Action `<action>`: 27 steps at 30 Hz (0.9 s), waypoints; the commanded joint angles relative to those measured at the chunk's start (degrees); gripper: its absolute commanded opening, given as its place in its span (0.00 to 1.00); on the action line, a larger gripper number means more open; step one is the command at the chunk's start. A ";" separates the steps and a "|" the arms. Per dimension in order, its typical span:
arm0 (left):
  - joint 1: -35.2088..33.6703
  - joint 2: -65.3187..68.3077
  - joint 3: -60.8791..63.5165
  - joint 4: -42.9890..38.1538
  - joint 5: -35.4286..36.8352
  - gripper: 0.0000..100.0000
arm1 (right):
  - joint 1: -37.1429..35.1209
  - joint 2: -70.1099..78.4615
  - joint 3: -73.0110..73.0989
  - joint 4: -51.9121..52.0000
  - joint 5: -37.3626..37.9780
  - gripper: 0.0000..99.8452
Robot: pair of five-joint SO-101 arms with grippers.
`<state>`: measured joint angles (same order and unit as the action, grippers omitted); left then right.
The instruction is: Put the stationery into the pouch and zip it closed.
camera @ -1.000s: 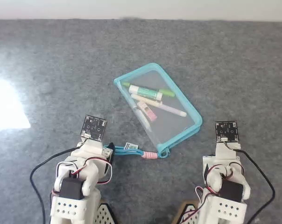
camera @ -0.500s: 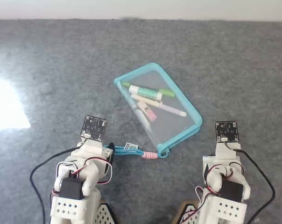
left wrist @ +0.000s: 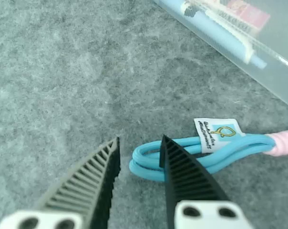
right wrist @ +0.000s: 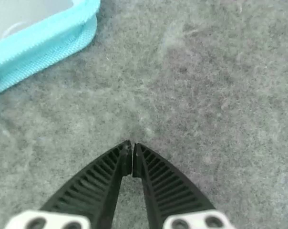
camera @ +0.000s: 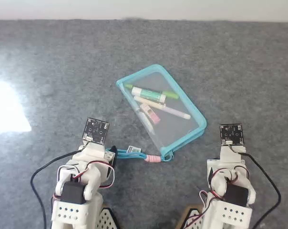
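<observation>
The left gripper [left wrist: 139, 139] has its jaws partly apart and holds nothing. The end of a blue cord loop [left wrist: 230, 150] lies just past one jaw tip, its white tag [left wrist: 218, 134] is a little farther out, and beyond that is the clear pouch [left wrist: 277, 71] with pens [left wrist: 215, 24] inside. The right gripper [right wrist: 133, 144] has its jaws pressed together on nothing above the grey felt [right wrist: 220, 86], with a turquoise corner of the pouch ahead and off to one side of the tips. The high view adds the whole pouch lying slantwise ahead of and between both grippers, with the cord running from its near corner back to the left jaws.
</observation>
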<state>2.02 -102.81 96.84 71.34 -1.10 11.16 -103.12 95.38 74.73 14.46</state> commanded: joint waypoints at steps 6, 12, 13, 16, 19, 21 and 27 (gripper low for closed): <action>-0.18 -0.18 -0.31 -2.55 0.18 0.13 | 0.22 -0.84 1.05 0.31 -0.35 0.02; -2.37 -0.18 -0.31 -3.60 -7.47 0.13 | -0.75 -0.92 1.05 -0.92 -0.26 0.02; -3.78 -0.18 -0.31 -4.22 -9.93 0.13 | -1.54 -0.92 1.05 -1.45 -0.18 0.02; -8.35 -0.18 -0.31 -6.15 -14.68 0.13 | -3.47 -0.92 1.05 -3.38 -0.18 0.02; -12.48 -0.18 -0.31 -7.56 -16.00 0.13 | -5.41 -0.92 1.05 -6.29 2.20 0.02; -15.12 -0.18 -0.31 -8.62 -16.00 0.13 | -5.76 -0.92 0.97 -7.08 8.88 0.02; -18.64 -0.18 -0.75 -9.49 -17.05 0.13 | -5.76 -0.92 0.35 -7.08 18.02 0.02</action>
<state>-15.47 -102.81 96.84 63.43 -16.40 5.80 -103.12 95.38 68.84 30.55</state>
